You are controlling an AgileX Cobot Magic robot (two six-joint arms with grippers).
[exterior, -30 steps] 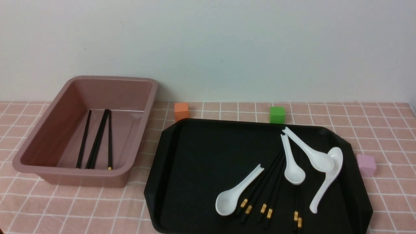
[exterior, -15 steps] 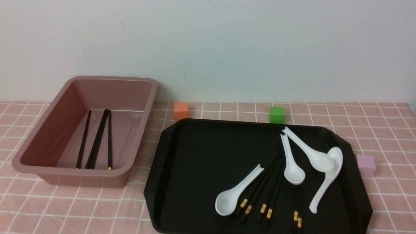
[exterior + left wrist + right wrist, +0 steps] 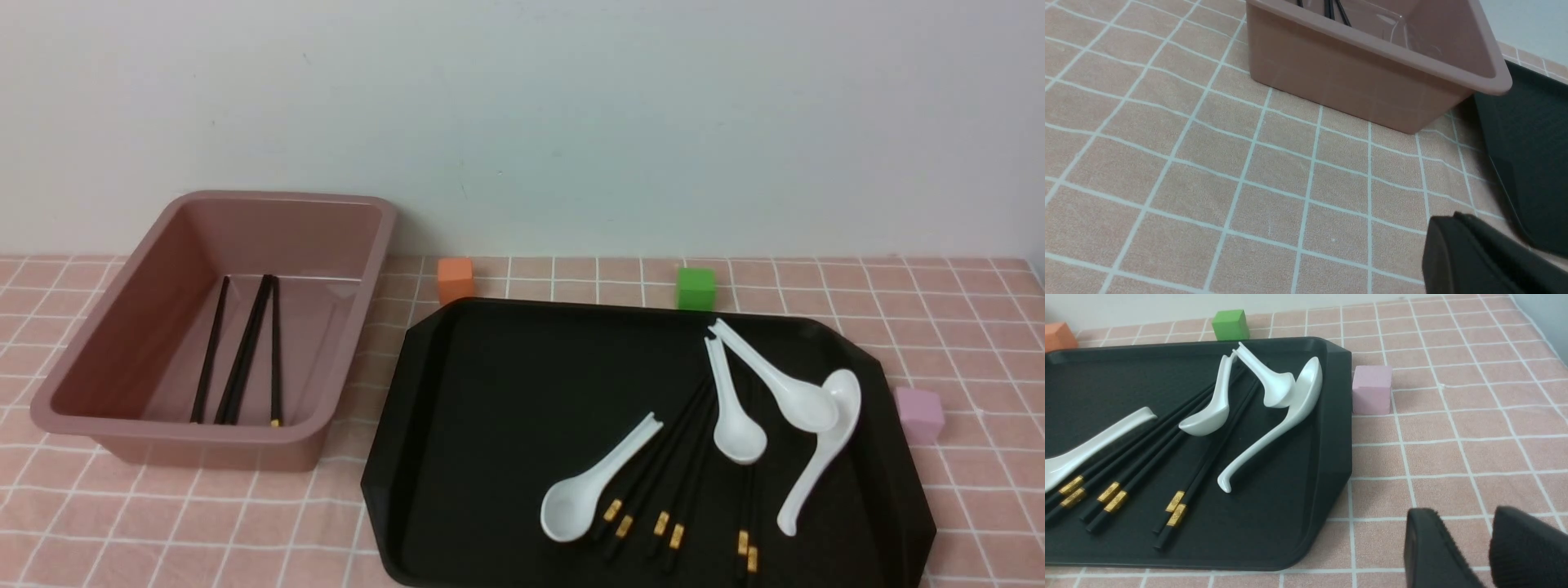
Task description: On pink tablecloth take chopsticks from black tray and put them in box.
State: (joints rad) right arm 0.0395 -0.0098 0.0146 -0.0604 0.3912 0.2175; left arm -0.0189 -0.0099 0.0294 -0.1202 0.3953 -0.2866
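Note:
Several black chopsticks (image 3: 653, 490) with gold bands lie fanned out on the black tray (image 3: 506, 392), partly under white spoons (image 3: 739, 437). A few more chopsticks (image 3: 245, 351) rest inside the brownish-pink box (image 3: 196, 445) to the left on the pink tablecloth (image 3: 963, 327). Neither gripper shows in the front view. In the left wrist view my left gripper (image 3: 1453, 218) is shut and empty above the cloth, between the box (image 3: 1355, 81) and the tray's edge (image 3: 1527, 143). My right gripper (image 3: 1461, 516) is open and empty above the cloth, just off the tray's near right corner (image 3: 1331, 486).
Several white soup spoons share the tray with the chopsticks (image 3: 1147, 457). An orange cube (image 3: 455, 280) and a green cube (image 3: 695, 288) stand behind the tray. A pink cube (image 3: 919, 415) sits against its right side. A pale wall closes the back.

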